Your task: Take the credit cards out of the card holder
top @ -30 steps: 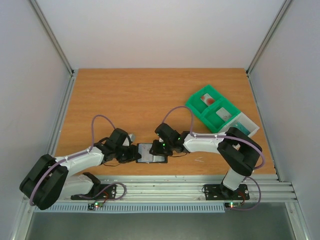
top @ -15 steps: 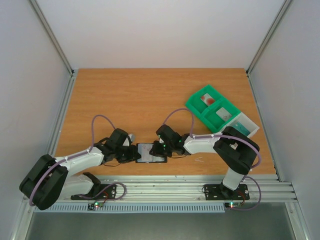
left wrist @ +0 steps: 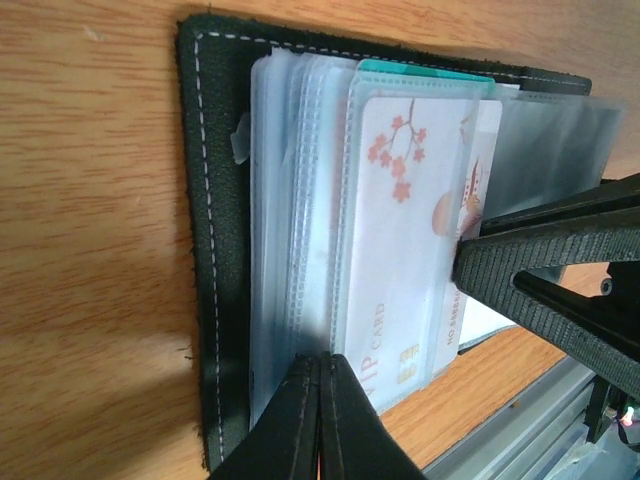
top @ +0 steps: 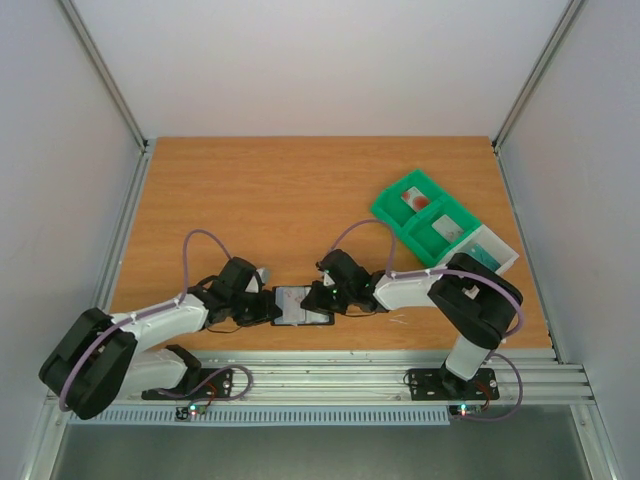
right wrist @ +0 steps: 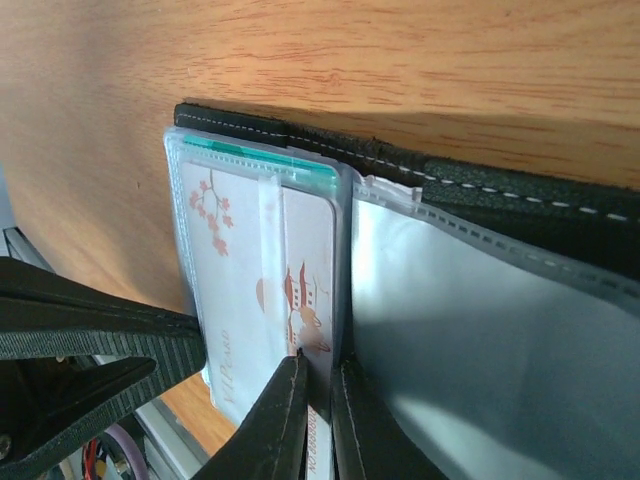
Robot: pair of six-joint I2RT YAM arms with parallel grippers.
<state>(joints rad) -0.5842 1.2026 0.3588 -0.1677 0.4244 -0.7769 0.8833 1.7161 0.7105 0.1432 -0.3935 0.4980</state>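
The card holder (top: pixel 302 306) lies open near the table's front edge, black with white stitching (left wrist: pixel 215 200) and clear sleeves. My left gripper (top: pixel 270 307) is shut on the sleeves' near edge (left wrist: pixel 320 385). A pale card with red blossoms (left wrist: pixel 400 230) sits in the top sleeve, with a teal card edge (left wrist: pixel 420 68) behind it. My right gripper (top: pixel 318 298) is shut on the pale card's edge (right wrist: pixel 310 260), its tips (right wrist: pixel 318 385) beside the holder's other leaf (right wrist: pixel 480 330). The right fingers (left wrist: pixel 540 250) also show in the left wrist view.
A green compartmented tray (top: pixel 398 222) stands at the right, holding a pale card with a red mark (top: pixel 415 199). A white tray end (top: pixel 505 262) with something teal (top: pixel 483 258) adjoins it. The metal rail (top: pixel 330 375) runs just in front of the holder.
My right wrist has shifted a little to the right while its fingers stay at the holder. The left arm and the holder have not moved.
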